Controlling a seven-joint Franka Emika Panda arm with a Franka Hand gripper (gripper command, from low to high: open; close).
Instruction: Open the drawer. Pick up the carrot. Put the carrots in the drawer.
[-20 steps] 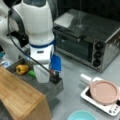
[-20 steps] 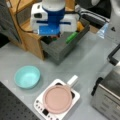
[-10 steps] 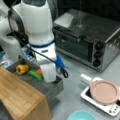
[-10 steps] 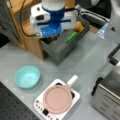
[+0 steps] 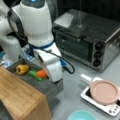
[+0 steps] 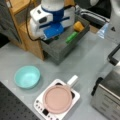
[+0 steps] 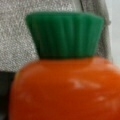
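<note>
Under our claw (image 5: 51,76), low in the open drawer (image 5: 47,86), sits the carrot (image 5: 41,74); we judge the placing step underway, but cannot tell its grip.

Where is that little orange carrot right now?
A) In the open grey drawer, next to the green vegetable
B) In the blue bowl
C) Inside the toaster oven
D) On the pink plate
A: in a front view the carrot lies in the open drawer beside the green vegetable, with the arm's tool end right over it.
</note>
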